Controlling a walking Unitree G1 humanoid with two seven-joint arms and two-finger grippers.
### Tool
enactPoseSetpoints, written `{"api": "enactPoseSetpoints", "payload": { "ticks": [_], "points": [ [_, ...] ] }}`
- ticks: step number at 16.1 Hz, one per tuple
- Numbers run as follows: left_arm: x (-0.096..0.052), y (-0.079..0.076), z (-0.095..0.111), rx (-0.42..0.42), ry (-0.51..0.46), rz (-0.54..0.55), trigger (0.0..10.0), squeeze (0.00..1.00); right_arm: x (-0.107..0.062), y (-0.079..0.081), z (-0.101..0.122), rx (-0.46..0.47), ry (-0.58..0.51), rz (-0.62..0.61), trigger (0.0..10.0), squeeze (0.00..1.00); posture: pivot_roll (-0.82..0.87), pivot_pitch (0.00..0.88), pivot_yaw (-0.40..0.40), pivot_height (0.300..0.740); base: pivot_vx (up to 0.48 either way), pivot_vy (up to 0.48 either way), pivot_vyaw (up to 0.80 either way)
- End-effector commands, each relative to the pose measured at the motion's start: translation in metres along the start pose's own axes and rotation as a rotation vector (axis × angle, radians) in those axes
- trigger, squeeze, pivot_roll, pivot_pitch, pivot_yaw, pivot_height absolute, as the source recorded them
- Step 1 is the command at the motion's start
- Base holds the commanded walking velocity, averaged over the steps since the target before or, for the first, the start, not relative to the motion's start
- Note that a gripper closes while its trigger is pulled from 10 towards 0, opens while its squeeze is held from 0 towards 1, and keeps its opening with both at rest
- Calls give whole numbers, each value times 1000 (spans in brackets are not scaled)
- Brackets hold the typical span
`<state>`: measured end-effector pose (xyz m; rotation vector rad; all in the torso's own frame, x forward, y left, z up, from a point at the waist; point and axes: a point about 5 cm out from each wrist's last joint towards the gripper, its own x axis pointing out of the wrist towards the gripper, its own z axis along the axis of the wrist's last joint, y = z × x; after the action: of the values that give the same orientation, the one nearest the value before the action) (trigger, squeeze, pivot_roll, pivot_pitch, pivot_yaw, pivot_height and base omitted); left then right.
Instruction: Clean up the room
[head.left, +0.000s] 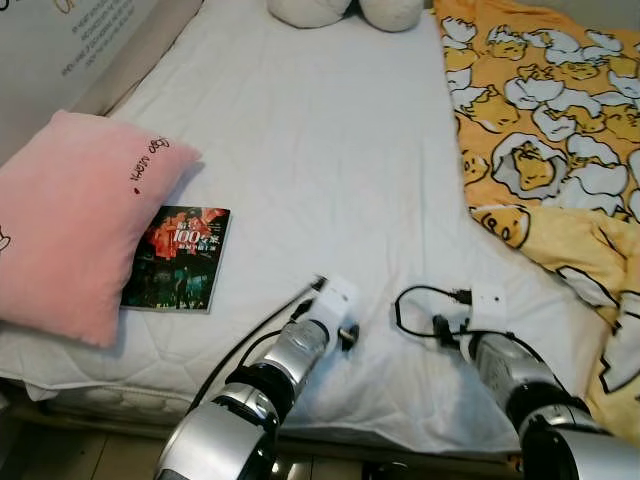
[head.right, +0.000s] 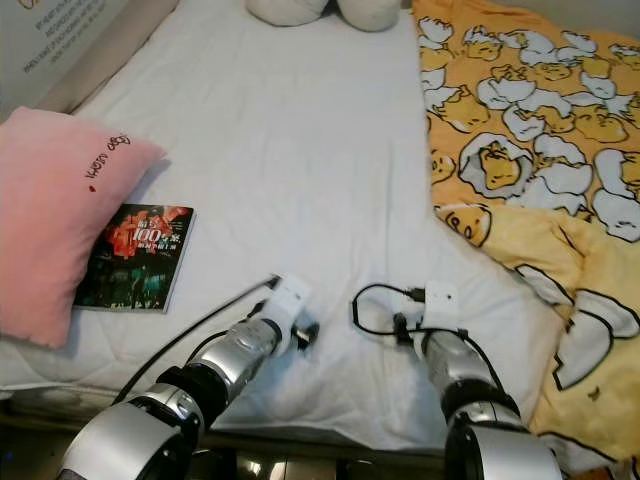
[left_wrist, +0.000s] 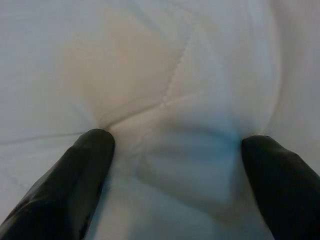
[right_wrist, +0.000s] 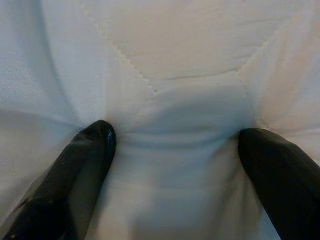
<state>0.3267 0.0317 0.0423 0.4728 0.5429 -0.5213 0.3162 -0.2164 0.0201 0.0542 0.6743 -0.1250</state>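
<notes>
Wide open white bed (head.left: 320, 150) down the middle, plenty of room to reach forward. On the left edge, the pink pillow (head.left: 70, 220) blocks the way, with the book (head.left: 178, 258) just beside it, partly tucked under. On the right, the yellow blanket (head.left: 550, 130) is bunched up. A plush toy closes off the far end.

We see the pink pillow (head.left: 70, 225) covering the book's (head.left: 178, 258) left edge. Two white plush shapes (head.left: 345, 12) are cut off by the top edge. The yellow blanket (head.left: 545, 150) runs past the right edge. Most of the book's cover text is too small to read.
</notes>
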Motion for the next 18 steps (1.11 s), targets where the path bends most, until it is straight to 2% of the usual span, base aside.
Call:
{"api": "enactPoseSetpoints", "payload": {
  "ticks": [1,3,5,6,8,10,11,12,14,15,18],
  "points": [
    [0,-22,-22,76,121,-77,10000,0,-5,-9,-52,-12,180,-4,10000,0,66,274,-34,740,0,0,0],
    [-2,-23,-38,123,157,-89,10000,0,-8,-8,-68,-20,224,13,10000,0,61,270,-30,740,0,0,0],
    [-8,-28,-70,68,226,-99,10000,0,-15,-4,-95,-29,295,49,10000,0,53,259,-27,740,0,0,0],
    [-9,-29,-76,52,241,-99,10000,0,-16,-3,-100,-23,303,52,10000,0,52,254,-29,740,0,0,0],
    [-17,-33,-104,7,291,-98,10000,0,-24,4,-126,15,356,97,10000,0,55,240,-34,740,0,0,0],
    [-22,-30,-122,-49,310,-83,10000,0,-32,7,-146,10,387,118,10000,0,62,223,-41,740,0,0,0],
    [-24,-26,-126,-118,309,-66,10000,0,-37,4,-155,1,397,113,10000,0,66,212,-42,740,0,0,0],
    [-26,-23,-128,-237,291,-48,10000,0,-43,-2,-165,-23,398,99,10000,0,71,198,-44,740,0,0,0],
    [-30,-24,-127,-384,273,-46,10000,0,-54,-9,-176,-44,397,90,10000,0,78,181,-45,740,0,0,0],
    [-33,-24,-124,-411,259,-51,10000,0,-61,-10,-181,-49,396,90,10000,0,81,165,-50,740,0,0,0],
    [-41,-15,-120,-385,203,-22,10000,0,-74,-10,-185,-65,388,102,10000,0,80,144,-53,740,0,0,0]
  ]
}}
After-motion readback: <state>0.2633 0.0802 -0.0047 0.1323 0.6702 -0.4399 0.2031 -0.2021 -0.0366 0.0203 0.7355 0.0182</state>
